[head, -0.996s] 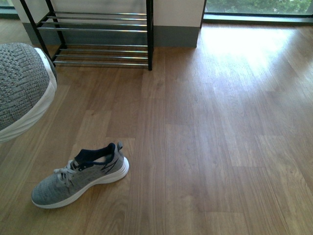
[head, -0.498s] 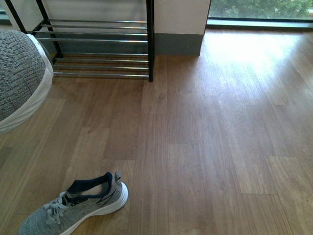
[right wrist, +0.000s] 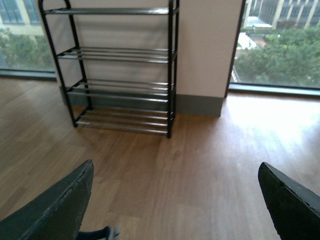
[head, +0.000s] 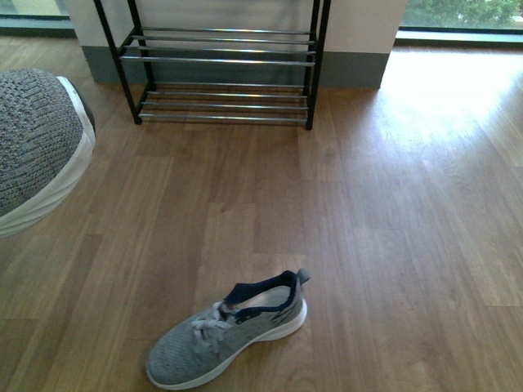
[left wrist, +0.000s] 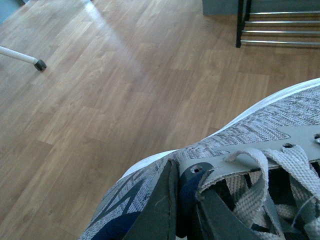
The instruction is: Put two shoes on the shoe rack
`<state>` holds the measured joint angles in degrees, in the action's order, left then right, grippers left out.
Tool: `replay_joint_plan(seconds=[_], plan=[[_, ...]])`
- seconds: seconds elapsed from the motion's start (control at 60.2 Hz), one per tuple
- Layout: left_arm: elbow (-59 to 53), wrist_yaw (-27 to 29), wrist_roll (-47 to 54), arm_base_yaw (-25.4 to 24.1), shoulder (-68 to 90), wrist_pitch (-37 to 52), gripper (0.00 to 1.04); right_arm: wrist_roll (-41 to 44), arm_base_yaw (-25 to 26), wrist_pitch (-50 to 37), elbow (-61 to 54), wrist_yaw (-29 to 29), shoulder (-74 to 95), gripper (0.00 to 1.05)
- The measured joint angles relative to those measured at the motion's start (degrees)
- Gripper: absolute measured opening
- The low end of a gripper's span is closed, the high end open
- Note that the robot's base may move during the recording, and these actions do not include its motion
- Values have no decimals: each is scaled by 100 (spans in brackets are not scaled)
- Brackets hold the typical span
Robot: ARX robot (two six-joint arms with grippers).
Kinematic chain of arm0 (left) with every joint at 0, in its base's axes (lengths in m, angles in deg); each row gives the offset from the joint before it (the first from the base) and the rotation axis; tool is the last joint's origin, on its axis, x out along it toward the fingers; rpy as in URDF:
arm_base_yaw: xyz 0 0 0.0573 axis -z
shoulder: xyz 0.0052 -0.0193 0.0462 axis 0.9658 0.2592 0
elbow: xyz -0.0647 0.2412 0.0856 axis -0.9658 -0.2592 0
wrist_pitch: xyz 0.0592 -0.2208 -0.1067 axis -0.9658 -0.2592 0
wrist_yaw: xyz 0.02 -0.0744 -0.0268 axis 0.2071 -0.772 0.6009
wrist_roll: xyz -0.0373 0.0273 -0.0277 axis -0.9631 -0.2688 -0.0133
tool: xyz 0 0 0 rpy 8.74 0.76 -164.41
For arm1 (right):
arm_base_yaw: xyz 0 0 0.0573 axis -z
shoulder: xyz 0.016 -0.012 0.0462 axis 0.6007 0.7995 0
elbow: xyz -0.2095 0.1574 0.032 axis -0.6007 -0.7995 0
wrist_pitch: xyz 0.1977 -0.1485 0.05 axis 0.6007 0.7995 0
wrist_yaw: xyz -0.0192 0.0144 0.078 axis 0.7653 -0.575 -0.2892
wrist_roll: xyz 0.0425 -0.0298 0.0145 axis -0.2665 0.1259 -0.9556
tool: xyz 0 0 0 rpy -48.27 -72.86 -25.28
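One grey sneaker (head: 37,147) hangs in the air at the left edge of the front view, toe toward the rack. My left gripper (left wrist: 182,210) is shut on this sneaker (left wrist: 260,130) at its eyelet edge beside the navy tongue. The second grey sneaker (head: 229,331) lies on the wood floor at the bottom centre, heel to the right. The shoe rack (head: 221,61) stands against the far wall; it also shows in the right wrist view (right wrist: 120,70), all visible tiers bare. My right gripper (right wrist: 175,200) is open and empty above the floor.
A grey-based wall pillar (head: 351,69) stands behind the rack, with floor-level windows (head: 458,16) on both sides. A white furniture leg with a dark foot (left wrist: 22,56) rests on the floor in the left wrist view. Wood floor (head: 392,220) stretches between the sneaker and rack.
The front view has swung left: the rack and the floor sneaker now sit further right in it. The held sneaker stays at the left edge.
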<state>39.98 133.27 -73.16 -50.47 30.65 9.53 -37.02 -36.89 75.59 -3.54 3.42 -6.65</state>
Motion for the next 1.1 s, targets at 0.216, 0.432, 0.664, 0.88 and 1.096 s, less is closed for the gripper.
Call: replay_joint_plan(seconds=[0.216, 0.432, 0.664, 0.88, 1.096], plan=[[-2, 66, 0, -4, -11, 2, 2, 2, 2, -2, 0, -33, -9, 95], [-2, 79, 0, -17, -11, 0, 2, 0, 2, -2, 0, -28, -11, 95], [-2, 33, 0, -13, -11, 2, 2, 0, 2, -2, 0, -20, -11, 95], [-2, 33, 0, -13, -13, 2, 2, 0, 2, -2, 0, -20, -11, 95], [-2, 26, 0, -13, 0, 2, 2, 0, 2, -2, 0, -4, -9, 95]])
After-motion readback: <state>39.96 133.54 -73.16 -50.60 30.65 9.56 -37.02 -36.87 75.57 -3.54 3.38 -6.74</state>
